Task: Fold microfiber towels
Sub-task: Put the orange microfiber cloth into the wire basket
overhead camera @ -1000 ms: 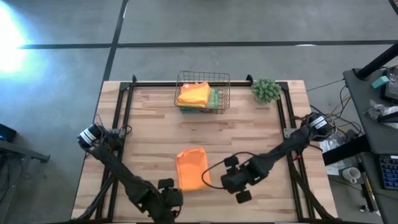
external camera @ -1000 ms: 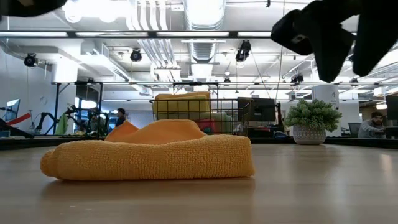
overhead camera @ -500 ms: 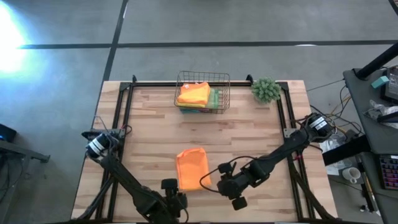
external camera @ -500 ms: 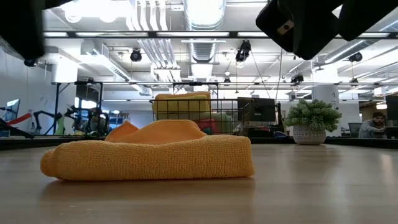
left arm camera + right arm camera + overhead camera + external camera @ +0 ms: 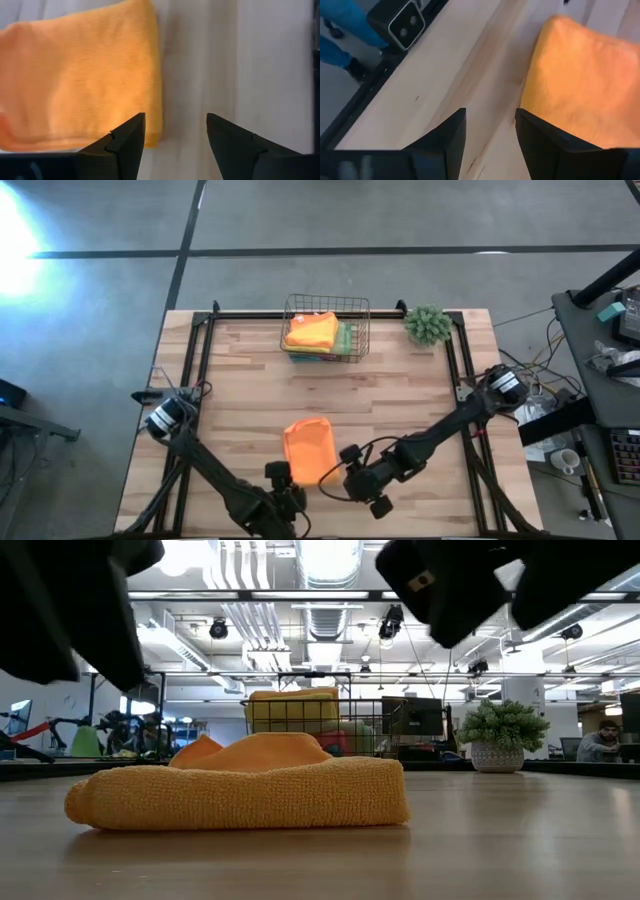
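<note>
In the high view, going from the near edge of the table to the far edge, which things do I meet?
Left gripper and right gripper → folded orange towel on the table → wire basket of towels.

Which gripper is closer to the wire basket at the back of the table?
Right. The right gripper is near the front edge, front-right of the wire basket; the left gripper is farther front, slightly left.

towels in wire basket mostly hidden beneath the top orange one, person cut off by edge
</note>
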### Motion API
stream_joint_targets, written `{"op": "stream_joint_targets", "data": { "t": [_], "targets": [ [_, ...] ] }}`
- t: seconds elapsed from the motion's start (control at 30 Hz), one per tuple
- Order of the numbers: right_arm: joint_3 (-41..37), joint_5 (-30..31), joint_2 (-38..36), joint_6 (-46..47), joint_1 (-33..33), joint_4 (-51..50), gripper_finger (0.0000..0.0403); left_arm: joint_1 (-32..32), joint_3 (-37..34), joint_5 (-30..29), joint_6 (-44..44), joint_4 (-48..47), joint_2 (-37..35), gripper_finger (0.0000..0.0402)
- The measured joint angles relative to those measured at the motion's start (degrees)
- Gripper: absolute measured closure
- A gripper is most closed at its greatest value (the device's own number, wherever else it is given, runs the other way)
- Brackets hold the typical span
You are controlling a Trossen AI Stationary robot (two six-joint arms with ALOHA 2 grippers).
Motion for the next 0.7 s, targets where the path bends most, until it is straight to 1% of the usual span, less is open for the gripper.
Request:
{"op": "stream_joint_targets", "data": {
  "t": [0.13,0.3,0.47,0.7],
  "targets": [
    [0.0,0.1,1.2,-1.3,-0.9,2.7,0.0241,0.9,-0.9,-0.9,0.9,-0.2,0.0,0.0206],
    [0.1,0.1,3.0,-1.2,-1.7,3.0,0.0241,1.2,-1.7,-0.6,4.0,-0.2,0.5,0.0206],
    [0.1,4.4,3.8,-4.3,-1.7,4.0,0.0241,1.2,-1.9,-0.3,4.1,-0.2,0.5,0.0206],
    [0.1,4.9,5.6,-5.9,-2.1,6.9,0.0241,1.5,-3.2,0.9,4.1,1.6,1.3,0.0206]
  ]
}}
